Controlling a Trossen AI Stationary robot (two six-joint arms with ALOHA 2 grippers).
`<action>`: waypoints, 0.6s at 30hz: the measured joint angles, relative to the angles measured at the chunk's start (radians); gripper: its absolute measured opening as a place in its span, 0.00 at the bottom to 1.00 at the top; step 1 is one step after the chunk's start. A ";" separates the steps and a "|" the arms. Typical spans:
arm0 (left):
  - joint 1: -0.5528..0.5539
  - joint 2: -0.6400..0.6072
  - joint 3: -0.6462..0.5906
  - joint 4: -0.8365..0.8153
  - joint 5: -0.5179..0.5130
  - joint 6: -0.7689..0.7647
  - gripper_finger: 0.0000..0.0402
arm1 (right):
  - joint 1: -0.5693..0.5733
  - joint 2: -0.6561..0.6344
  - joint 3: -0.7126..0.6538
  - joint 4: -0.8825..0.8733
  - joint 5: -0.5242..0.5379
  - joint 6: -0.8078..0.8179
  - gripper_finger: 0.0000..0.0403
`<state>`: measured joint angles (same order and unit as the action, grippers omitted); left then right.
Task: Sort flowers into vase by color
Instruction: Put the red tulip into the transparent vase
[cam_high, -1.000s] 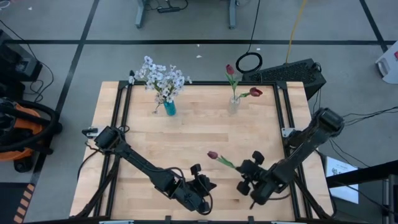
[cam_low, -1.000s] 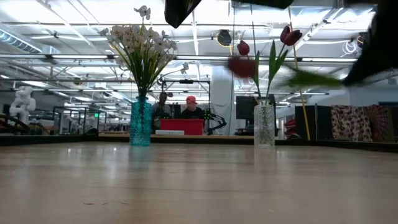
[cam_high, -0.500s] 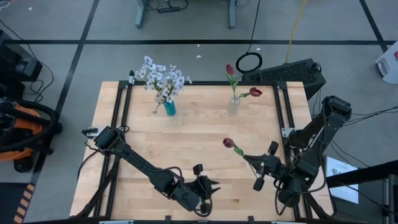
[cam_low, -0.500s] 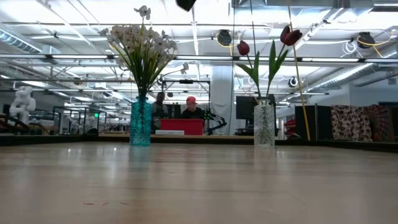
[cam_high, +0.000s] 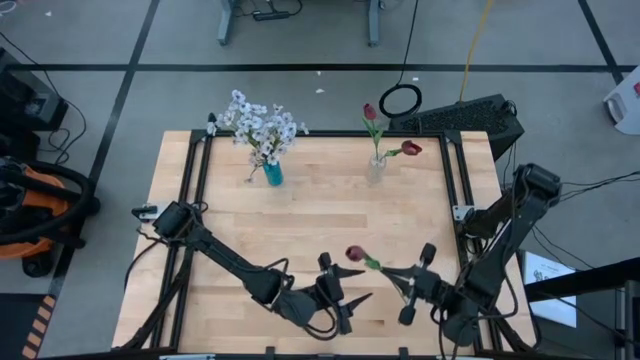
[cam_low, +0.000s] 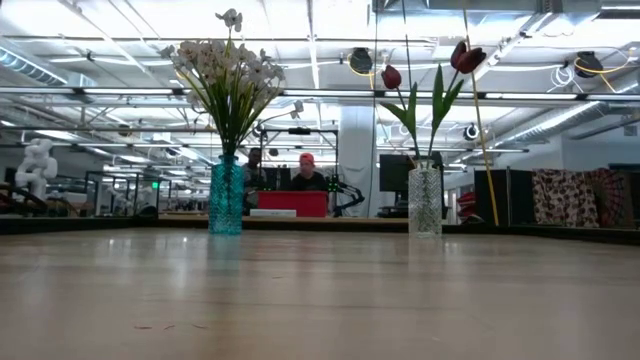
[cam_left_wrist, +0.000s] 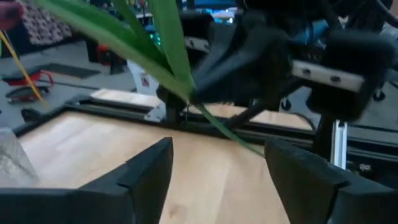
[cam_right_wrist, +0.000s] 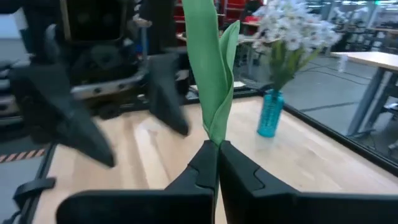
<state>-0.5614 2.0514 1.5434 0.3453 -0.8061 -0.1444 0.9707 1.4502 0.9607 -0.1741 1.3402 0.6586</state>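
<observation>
Right end effector (cam_high: 408, 287): at the table's five o'clock, fingers pinched together on the green stem of a dark red tulip (cam_high: 354, 255); the bud hangs out toward nine o'clock, off the wood.
Left end effector (cam_high: 345, 300): at six o'clock, fingers spread apart, nothing between them, just beside the held stem.
Clear vase (cam_high: 376, 168): up at one o'clock, two red tulips (cam_high: 371, 112) already standing in it.
Teal vase (cam_high: 273, 174): at eleven o'clock, packed with white blossoms (cam_high: 260, 124).
Step, by my read: the last red tulip looks bound for the clear vase.
Risk, grip: the pinch sits low on a thin stem with leaves (cam_right_wrist: 212, 62) bunched in it; I'd expect it could swivel or slide on a fast swing.
Risk, collision: the two end effectors are close; a careless move could snag the leaf or knock the stem loose.
Risk, insertion: a drooping stem may miss the narrow mouth, or nudge the light vase and tip it.
Risk, sorting: drifting toward eleven o'clock would put red among white.
</observation>
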 joint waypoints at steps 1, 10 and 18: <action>0.002 0.000 0.000 0.014 -0.002 0.019 0.66 | 0.000 0.006 0.000 0.028 -0.008 -0.027 0.00; 0.018 0.000 0.000 0.098 0.073 0.098 0.68 | 0.000 0.021 0.000 0.262 -0.052 -0.278 0.00; 0.002 0.000 0.000 0.208 0.153 0.203 0.68 | 0.000 0.022 0.000 0.390 -0.168 -0.430 0.00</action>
<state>-0.5597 2.0514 1.5433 0.5529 -0.6527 0.0589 0.9710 1.4718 0.9607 0.2159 1.1722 0.2287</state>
